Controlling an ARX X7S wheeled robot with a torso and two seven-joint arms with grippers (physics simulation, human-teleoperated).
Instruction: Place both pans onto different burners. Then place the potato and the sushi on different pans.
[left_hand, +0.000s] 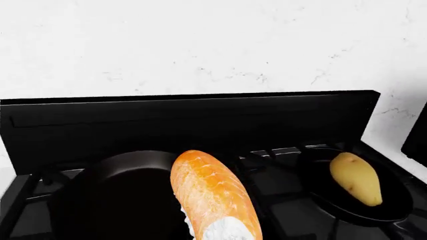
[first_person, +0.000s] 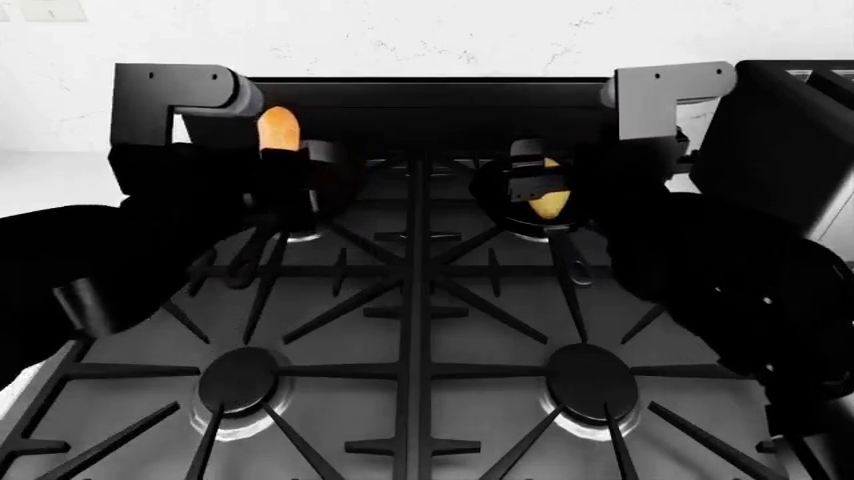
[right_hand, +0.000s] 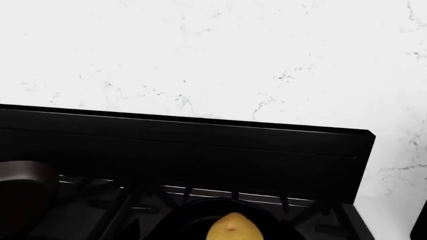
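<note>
Left hand (first_person: 274, 150) is clamped on the small oblong orange sushi (left_hand: 213, 197), over the large round black cast-iron skillet (left_hand: 127, 200). Yellowish-tan oval potato (left_hand: 357, 177) already lies in the smaller black pan (left_hand: 393, 207). Next I lower and let go.

flat, even sim lighting; white wall (right_hand: 200, 55) bright, stove (first_person: 414, 330) black and low-contrast, arms lost in shadow, no blur.
</note>
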